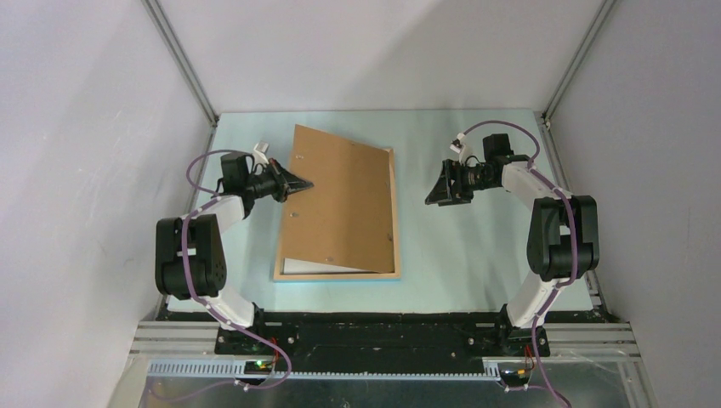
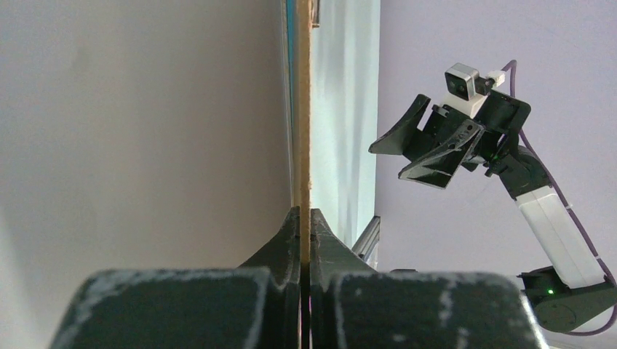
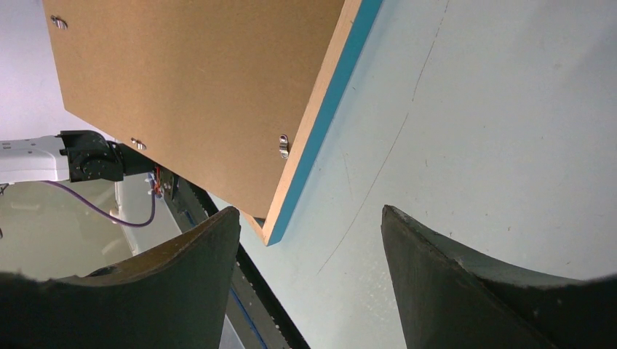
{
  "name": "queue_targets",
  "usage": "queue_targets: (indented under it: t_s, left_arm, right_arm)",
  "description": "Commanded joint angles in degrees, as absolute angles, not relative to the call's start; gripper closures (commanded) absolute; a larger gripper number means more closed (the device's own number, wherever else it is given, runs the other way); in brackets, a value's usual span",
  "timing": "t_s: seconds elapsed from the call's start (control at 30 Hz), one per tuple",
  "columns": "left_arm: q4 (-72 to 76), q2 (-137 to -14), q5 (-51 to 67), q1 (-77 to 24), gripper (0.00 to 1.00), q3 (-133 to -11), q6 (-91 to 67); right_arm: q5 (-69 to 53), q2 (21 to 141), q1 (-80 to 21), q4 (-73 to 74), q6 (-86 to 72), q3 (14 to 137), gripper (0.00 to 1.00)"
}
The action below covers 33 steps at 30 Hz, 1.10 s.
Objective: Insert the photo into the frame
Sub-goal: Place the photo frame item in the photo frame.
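From above, the frame lies face down in the middle of the table, pale wood rim upward and long axis running away from the arm bases. The brown backing board tilts over it, raised along its left edge, where the left gripper is pinched tight on it. A white strip under the board's near end is probably the photo, lying inside the frame, though that is not certain. The right gripper hangs spread and empty, well to the frame's right. The left wrist view shows the left arm's fingers clamped on the thin board, seen edge-on. In the right wrist view, the frame's blue-edged corner sits between the spread fingers, with a metal tab on the board above. The left arm is nearer, and the board covers whatever lies beneath, so lowering it looks like the left arm's job.
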<state>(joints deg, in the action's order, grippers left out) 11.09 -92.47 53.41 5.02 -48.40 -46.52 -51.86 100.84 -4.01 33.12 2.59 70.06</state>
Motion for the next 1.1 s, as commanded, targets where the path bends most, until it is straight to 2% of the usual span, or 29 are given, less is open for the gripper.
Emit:
queue_targets:
  t_s: [0.0, 1.07]
  left_arm:
    - [13.97, -90.08, 57.83, 4.26, 1.0, -50.62, -47.96]
    - [13.59, -90.01, 56.69, 4.19, 1.0, -49.65, -47.57]
  right_arm:
    - [-51.74, 101.34, -3.98, 32.95, 3.57, 69.92, 0.25]
    - [-51.72, 101.48, -3.86, 32.96, 3.6, 69.89, 0.25]
